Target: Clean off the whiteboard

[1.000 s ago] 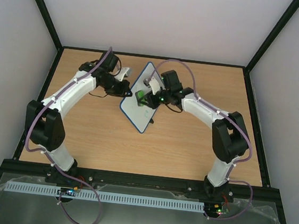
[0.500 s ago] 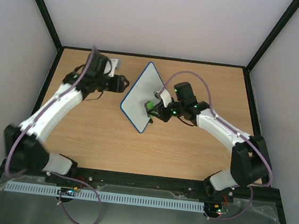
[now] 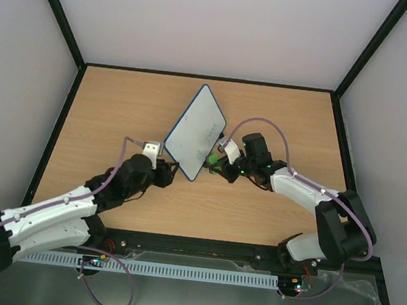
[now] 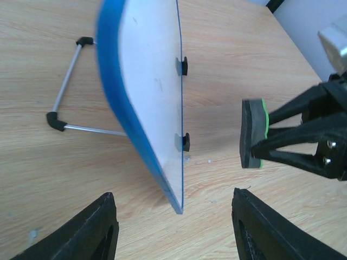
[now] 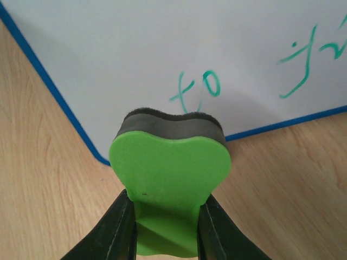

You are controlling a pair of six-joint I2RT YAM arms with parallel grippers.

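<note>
The whiteboard (image 3: 195, 130) stands tilted on its wire stand (image 4: 64, 104) mid-table; it is white with a blue frame, and green handwriting (image 5: 199, 86) shows near its lower edge. My right gripper (image 5: 165, 230) is shut on a green eraser (image 5: 171, 162), whose dark pad faces the board's lower corner a short way off. In the top view this gripper (image 3: 215, 161) sits at the board's near right edge. My left gripper (image 4: 173, 227) is open at the board's near left side (image 3: 173, 170). The board's near corner (image 4: 179, 203) lies in the gap between its fingers, untouched.
The wooden table (image 3: 121, 107) is boxed in by a black frame and pale walls. The right arm (image 3: 308, 193) curves in from the right and the left arm (image 3: 59, 214) lies low along the near left. The board's stand legs stick out behind the board.
My left arm has swung from behind the board round to its near left side, and its gripper has opened. My right gripper has slid the eraser down to the board's near corner.
</note>
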